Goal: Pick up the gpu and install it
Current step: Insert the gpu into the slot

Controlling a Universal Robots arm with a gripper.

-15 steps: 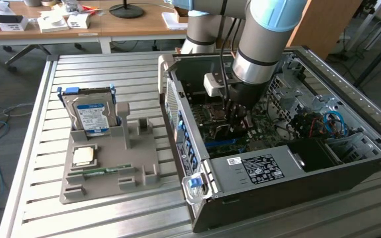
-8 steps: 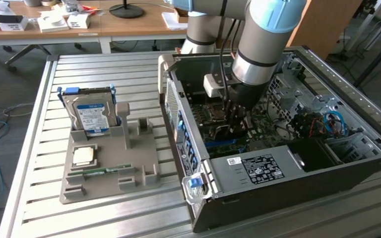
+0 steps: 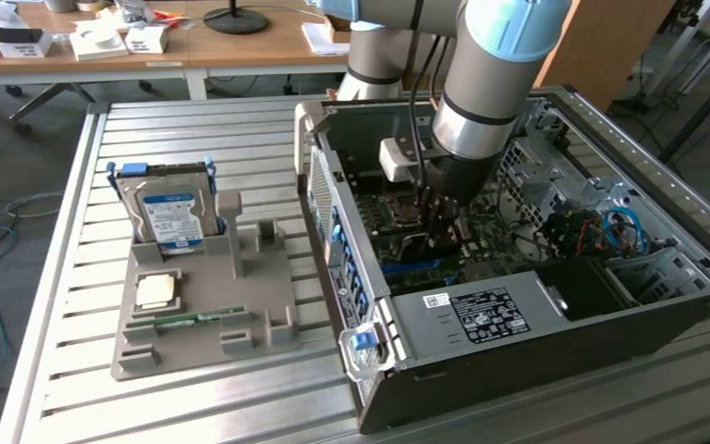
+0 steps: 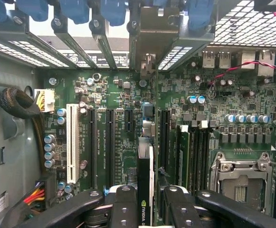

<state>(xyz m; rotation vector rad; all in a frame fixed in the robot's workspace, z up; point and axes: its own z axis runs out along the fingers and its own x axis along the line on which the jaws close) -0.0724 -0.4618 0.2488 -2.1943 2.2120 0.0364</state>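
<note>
- Jaws gripped the gpu point(image 4: 144, 190), held edge-on close to the motherboard point(image 4: 124, 97) slots.
- Arm point(image 3: 491, 92) hung inside the open computer case point(image 3: 454, 388).
- Hard drive point(image 3: 170, 217) stood in a grey holder point(image 3: 244, 305) at nine o'clock from the case, exterior view.

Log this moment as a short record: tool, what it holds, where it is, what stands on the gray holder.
tool: tool shut on the gpu
gpu pose: edge-on, above the motherboard
seated in slot: cannot tell
location: inside the open computer case
gray holder: outside the case, with the hard drive standing upright in it
</note>
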